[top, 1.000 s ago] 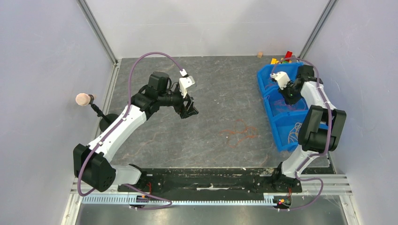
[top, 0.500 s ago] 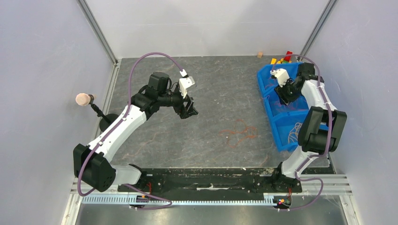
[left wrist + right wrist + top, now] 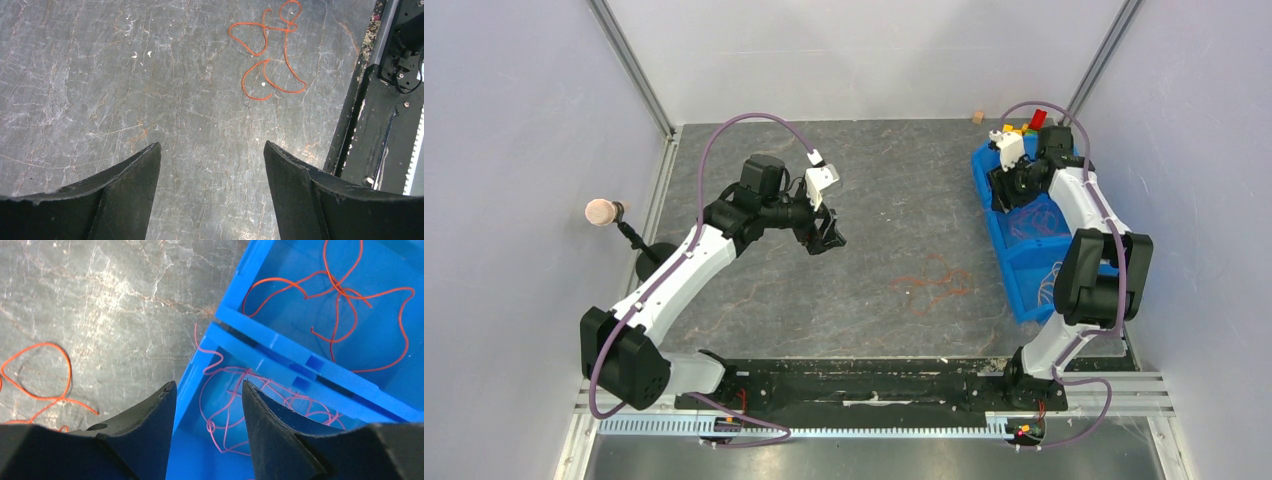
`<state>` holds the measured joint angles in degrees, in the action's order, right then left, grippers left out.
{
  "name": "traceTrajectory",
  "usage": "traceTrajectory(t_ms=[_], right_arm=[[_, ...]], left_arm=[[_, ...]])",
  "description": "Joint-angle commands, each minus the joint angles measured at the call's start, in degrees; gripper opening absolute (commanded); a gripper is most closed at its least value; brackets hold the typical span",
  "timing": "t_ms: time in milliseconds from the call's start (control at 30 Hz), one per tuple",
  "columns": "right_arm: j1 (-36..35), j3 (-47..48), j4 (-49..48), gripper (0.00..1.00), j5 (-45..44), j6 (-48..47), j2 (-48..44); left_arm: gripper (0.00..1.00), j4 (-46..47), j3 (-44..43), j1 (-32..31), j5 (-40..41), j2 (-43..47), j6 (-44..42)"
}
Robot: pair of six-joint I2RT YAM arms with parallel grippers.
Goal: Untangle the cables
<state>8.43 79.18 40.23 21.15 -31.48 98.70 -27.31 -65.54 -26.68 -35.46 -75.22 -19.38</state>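
Over bins (image 3: 280, 349), right end effector (image 3: 207, 386) agape

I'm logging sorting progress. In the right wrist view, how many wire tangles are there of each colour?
Orange thin-wire tangles: 2, one on the grey table, one in the blue plastic bin.
Pinkish-red thin-wire tangles: 1, in the bin.
Total: 3

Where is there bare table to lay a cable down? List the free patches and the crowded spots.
Free: the far table between the left gripper and the blue bins; also the near strip between the left arm and the orange cable. Crowded: the bins, full of cable loops under the right gripper, and around that orange cable.
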Motion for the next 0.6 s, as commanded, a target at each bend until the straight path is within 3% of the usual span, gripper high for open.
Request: traceTrajectory(t_ms=[0, 300, 500, 567], right_arm=[[-0.7, -1.2, -7.4, 0.53, 0.0, 8.5, 1.9], [-1.0, -4.8, -12.2, 0.35, -3.0, 12.9, 2.8], [0.2, -5.3, -10.5, 0.00, -4.7, 9.5, 2.8], [2.1, -5.2, -9.9, 0.00, -4.8, 8.0, 1.5]], left_arm=[[0.81, 1.6, 0.6, 0.5, -0.2, 2.0, -0.9], [0.81, 1.7, 1.0, 0.5, 0.1, 2.3, -0.8], [0.81, 2.1, 0.7, 0.4, -0.1, 2.0, -0.6], [0.81, 2.1, 0.8, 0.6, 0.0, 2.1, -0.7]])
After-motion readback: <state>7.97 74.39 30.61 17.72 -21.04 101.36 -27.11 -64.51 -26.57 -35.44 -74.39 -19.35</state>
